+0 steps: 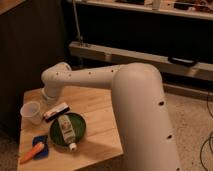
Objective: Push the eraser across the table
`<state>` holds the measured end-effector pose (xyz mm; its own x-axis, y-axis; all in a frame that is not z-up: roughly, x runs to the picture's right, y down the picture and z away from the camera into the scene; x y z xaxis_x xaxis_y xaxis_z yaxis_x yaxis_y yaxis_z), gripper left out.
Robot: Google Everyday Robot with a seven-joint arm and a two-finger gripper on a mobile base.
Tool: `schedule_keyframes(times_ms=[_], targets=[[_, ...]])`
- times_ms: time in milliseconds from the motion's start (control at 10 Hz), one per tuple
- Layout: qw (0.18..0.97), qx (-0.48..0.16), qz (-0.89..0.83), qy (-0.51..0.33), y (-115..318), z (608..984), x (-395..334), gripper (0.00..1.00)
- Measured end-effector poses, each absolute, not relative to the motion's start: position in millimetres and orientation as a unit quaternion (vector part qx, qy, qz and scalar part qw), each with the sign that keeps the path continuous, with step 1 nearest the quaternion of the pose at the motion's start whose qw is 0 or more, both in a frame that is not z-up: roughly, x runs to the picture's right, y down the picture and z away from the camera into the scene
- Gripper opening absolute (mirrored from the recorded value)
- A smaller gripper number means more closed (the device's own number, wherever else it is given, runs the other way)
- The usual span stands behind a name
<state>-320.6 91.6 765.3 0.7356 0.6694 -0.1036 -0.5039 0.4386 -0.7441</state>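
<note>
The eraser, a slim bar with a white top and black side, lies on the light-wood table near its left side, between a clear cup and a green plate. My gripper hangs down from the white arm's wrist, just behind and slightly left of the eraser, well above the tabletop. It is largely hidden under the wrist. I cannot tell whether it touches the eraser.
A clear plastic cup stands left of the eraser. A green plate holds a lying white bottle. A blue block and an orange carrot-like thing lie at the front left corner. A dark cabinet stands behind.
</note>
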Motion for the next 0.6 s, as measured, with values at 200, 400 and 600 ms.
schedule_keyframes(times_ms=[200,400,600], targets=[[0.848,-0.402,0.331,-0.097,98.0,768.9,-332.0,0.00],[0.852,-0.410,0.315,-0.083,112.3,779.8,-336.9,0.00],[0.853,-0.417,0.304,-0.073,123.5,786.6,-339.6,0.00]])
